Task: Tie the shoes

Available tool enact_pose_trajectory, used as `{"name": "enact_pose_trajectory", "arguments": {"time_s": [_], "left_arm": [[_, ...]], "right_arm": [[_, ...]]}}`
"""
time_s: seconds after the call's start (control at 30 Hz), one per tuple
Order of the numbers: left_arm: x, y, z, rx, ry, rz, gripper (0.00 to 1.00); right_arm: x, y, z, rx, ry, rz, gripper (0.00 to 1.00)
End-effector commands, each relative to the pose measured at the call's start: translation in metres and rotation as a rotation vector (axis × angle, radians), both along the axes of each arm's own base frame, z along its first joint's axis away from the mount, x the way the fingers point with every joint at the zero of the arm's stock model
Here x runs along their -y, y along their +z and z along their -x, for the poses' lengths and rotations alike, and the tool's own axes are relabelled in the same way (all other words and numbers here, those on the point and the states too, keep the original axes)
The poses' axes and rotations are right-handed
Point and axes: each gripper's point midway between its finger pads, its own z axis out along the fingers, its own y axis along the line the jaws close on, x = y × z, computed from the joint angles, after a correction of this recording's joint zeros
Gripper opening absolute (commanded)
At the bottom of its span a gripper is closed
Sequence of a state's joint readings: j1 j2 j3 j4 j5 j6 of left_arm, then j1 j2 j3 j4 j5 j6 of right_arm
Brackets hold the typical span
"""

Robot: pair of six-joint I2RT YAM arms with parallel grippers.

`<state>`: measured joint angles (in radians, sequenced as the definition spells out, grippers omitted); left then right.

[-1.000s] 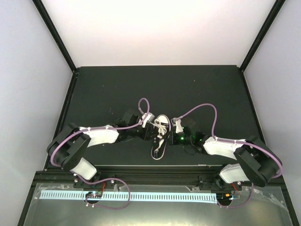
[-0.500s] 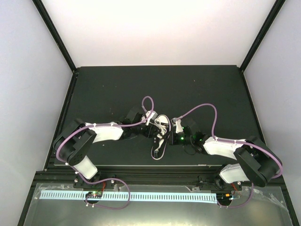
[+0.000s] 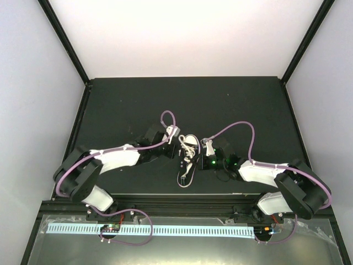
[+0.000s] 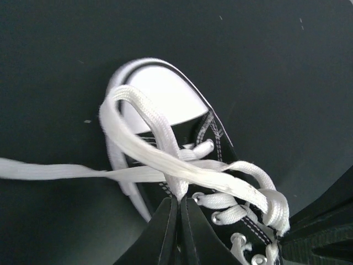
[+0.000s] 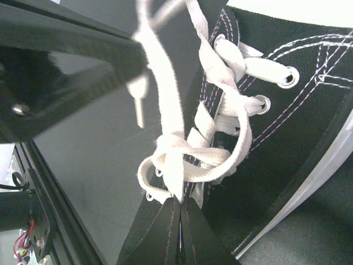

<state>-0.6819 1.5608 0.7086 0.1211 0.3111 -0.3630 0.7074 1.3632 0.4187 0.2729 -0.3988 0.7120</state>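
Left gripper: jaws pinched tight on loop of lace above tongue.
Right gripper: jaws clamped on lace at knot (crossed loops).
Sneaker: between both grippers, near front edge of table, toe pointing away.

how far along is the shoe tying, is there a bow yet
Roughly midway, I'd judge. Done: the laces are crossed and wrapped once over the sneaker's eyelets. In hand: the left end effector is shut on a lace loop arching over the toe cap, and the right end effector is shut on the strand by that wrap. Left: no finished bow shows; the loops need knotting and pulling snug.
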Motion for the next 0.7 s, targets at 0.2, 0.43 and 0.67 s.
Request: {"name": "enact_pose_trajectory", "arguments": {"time_s": [0.2, 0.43, 0.67], "left_arm": [[-0.104, 0.021, -0.016, 0.097, 0.356, -0.144, 0.02], [-0.169, 0.026, 0.001, 0.082, 0.539, -0.192, 0.02], [-0.169, 0.015, 0.015, 0.018, 0.523, -0.151, 0.02]], "right_arm": [[0.000, 0.010, 0.003, 0.046, 0.044, 0.022, 0.04], [0.032, 0.055, 0.009, 0.164, 0.034, 0.154, 0.81], [0.022, 0.100, -0.052, 0.312, 0.013, 0.366, 0.85]]}}
